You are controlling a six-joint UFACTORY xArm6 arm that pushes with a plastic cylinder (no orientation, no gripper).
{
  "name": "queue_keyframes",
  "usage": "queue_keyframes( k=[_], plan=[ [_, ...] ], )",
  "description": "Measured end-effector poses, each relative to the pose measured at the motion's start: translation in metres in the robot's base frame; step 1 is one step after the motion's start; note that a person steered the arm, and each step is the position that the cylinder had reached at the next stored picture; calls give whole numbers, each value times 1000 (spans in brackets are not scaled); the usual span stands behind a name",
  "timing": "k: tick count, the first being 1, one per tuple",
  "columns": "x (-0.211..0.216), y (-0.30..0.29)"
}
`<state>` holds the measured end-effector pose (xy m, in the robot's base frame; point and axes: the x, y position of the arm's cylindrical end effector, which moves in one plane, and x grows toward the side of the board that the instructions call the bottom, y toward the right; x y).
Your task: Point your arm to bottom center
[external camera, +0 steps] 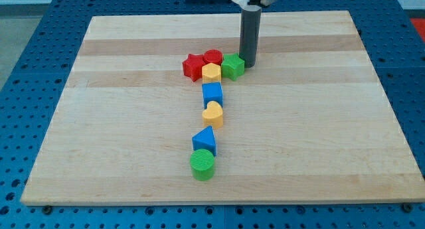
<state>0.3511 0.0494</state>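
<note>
Standing upright at the far middle of the bench (119,156), my tip (248,65) sits just right of the green star (233,66), touching or nearly so. No jaws on me, only a plain rod. Left of that star cluster the yellow block (211,73), red cylinder (212,56) and red star (193,67). Trailing nearer: blue cube (212,93), yellow heart (213,114), blue triangle (204,141), green cylinder (203,165). Bottom centre lies just beyond that cylinder, well apart from my tip.
</note>
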Motion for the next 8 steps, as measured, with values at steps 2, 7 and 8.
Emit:
queue_keyframes(
  k=[2, 7, 8],
  plan=[
    [0, -5],
    [54, 35],
    [91, 35]
  ],
)
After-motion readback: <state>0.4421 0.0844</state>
